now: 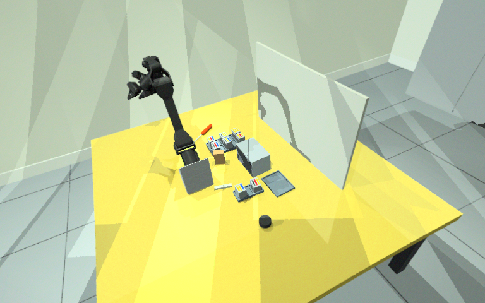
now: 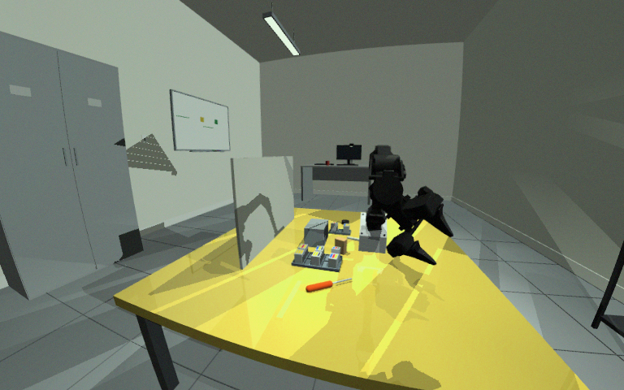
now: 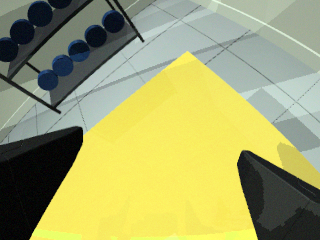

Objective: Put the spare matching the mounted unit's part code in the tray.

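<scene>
A yellow table [image 1: 321, 257] carries a white upright panel [image 1: 304, 106]. The black arm's claw [image 2: 421, 236] hangs above the table, spread wide, empty and touching nothing. The grey mounted unit [image 1: 252, 155] sits mid-table, the flat tray [image 1: 278, 183] just beside it. Coded spares fill a rack [image 1: 225, 139] behind the unit and a smaller holder [image 1: 247, 190] next to the tray.

Well away from the raised, wide-open tool [image 1: 135, 86], the grey box-shaped mounted unit [image 1: 252, 156] sits upright on the tabletop [image 1: 179, 242], with four colour-striped spares [image 1: 225, 139] in holders beyond it, two more spares [image 1: 248, 188] nearer, and the flat grey tray [image 1: 278, 182] just beside those.
</scene>
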You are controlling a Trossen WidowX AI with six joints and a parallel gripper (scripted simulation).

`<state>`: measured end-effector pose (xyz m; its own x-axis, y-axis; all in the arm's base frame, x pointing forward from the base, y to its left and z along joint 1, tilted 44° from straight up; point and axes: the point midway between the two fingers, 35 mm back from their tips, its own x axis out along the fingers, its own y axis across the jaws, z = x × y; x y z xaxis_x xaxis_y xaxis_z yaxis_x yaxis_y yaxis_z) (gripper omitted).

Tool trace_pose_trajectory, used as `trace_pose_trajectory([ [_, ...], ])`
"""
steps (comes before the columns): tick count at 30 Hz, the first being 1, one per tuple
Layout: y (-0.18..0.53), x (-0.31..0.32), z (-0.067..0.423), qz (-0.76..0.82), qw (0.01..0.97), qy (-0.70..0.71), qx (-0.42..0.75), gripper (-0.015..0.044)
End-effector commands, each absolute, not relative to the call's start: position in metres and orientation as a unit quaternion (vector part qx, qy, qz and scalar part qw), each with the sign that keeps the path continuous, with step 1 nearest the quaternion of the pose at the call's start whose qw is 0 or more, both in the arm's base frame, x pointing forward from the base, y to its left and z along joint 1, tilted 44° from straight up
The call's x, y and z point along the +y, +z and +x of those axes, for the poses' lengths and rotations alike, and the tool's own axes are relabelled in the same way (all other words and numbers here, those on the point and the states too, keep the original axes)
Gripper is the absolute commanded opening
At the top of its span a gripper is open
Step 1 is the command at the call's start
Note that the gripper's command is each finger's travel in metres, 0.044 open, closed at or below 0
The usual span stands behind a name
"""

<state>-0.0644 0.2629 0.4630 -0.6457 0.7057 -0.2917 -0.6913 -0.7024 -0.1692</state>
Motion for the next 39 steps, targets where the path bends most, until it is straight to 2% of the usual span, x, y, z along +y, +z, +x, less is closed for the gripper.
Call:
trace_pose_trajectory([
  [1,0.438,0.295,-0.008,-0.185,0.458,0.868,0.047,0.044],
  [8,0.395,0.309,0.097,-0.202,0.568,0.787,0.131,0.044],
  [12,0.375,0.305,0.141,-0.199,0.604,0.752,0.176,0.044],
  [19,0.318,0.27,0.245,-0.164,0.671,0.657,0.302,0.044],
  [29,0.234,0.16,0.356,-0.071,0.726,0.512,0.453,0.044],
  [39,0.162,0.01,0.399,0.068,0.746,0.369,0.55,0.044],
])
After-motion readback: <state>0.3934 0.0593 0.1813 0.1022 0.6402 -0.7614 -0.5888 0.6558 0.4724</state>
